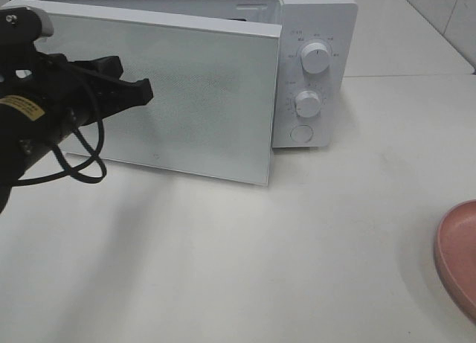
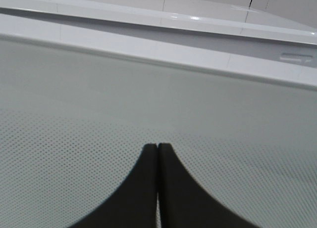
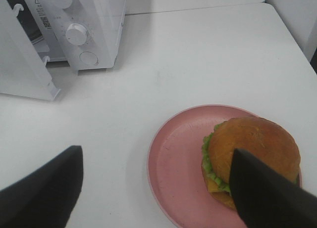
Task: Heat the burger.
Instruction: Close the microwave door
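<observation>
The burger (image 3: 253, 148), with a brown bun, green lettuce and yellow cheese, sits on a round pink plate (image 3: 176, 163); only the right wrist view shows it. My right gripper (image 3: 156, 156) is open above the plate, and one finger (image 3: 262, 193) overlaps the burger's near side. The white microwave (image 1: 312, 30) stands at the back with its door (image 1: 193, 97) partly swung open. My left gripper (image 1: 143, 90) is shut and empty, its tips at the door's outer face. In the left wrist view its fingertips (image 2: 148, 156) are pressed together in front of the dotted door window (image 2: 148, 104).
Only the plate's rim (image 1: 457, 257) shows at the right edge of the high view. The microwave has two knobs (image 1: 314, 58) and a round button (image 1: 300, 133) on its right panel. The white table (image 1: 260, 261) lies in front of the microwave.
</observation>
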You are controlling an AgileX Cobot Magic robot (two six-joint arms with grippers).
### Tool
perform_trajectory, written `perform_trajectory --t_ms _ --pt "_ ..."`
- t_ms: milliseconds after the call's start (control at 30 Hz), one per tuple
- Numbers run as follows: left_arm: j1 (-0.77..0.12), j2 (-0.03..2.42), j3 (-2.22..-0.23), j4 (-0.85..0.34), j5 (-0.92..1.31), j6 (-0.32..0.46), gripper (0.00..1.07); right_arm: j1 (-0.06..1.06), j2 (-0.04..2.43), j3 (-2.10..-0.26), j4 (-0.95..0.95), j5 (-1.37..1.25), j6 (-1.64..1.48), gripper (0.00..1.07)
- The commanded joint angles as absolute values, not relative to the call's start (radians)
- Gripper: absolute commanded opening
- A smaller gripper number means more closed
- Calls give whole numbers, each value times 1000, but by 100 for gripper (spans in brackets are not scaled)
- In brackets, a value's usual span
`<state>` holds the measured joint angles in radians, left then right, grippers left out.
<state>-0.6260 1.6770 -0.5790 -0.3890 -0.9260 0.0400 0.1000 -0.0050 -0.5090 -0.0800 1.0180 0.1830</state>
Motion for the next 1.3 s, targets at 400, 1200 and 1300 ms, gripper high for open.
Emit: perform_trajectory --t_ms 400,1200,1300 --pt "-687 1873 -854 -508 -936 112 0 91 -30 -506 -74 1005 185 75" --pt "-716 1973 -1047 -550 -765 179 0 93 -30 -506 -74 1005 184 75" --pt "-755 1930 -1002 -549 -686 182 0 93 -30 -506 -74 1005 183 75"
